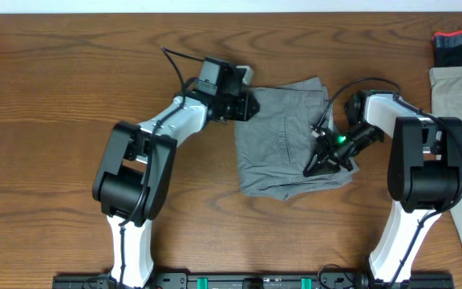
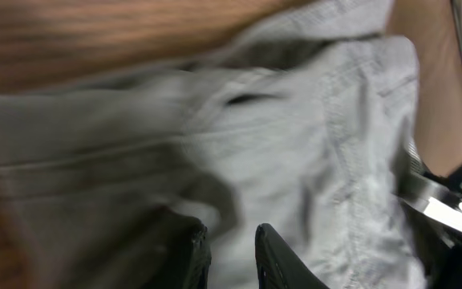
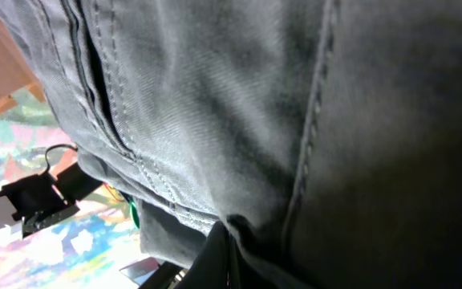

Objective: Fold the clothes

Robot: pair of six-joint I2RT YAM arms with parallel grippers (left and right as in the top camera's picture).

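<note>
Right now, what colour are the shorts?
Grey-green. The shorts show best in the overhead view.

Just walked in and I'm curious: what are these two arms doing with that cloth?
Two robot arms are folding grey-green shorts on a wooden table. The left gripper is at the shorts' left edge, fingers slightly apart over the cloth. The right gripper is at the right side of the shorts, its fingers shut. The shorts lie partly folded and rumpled.

Shorts: one, grey-green
Arms: two (each with one claw)
Left claw: one
Right claw: one
Other garments at right edge: two, beige cloth and dark garment
Surface: one
</note>
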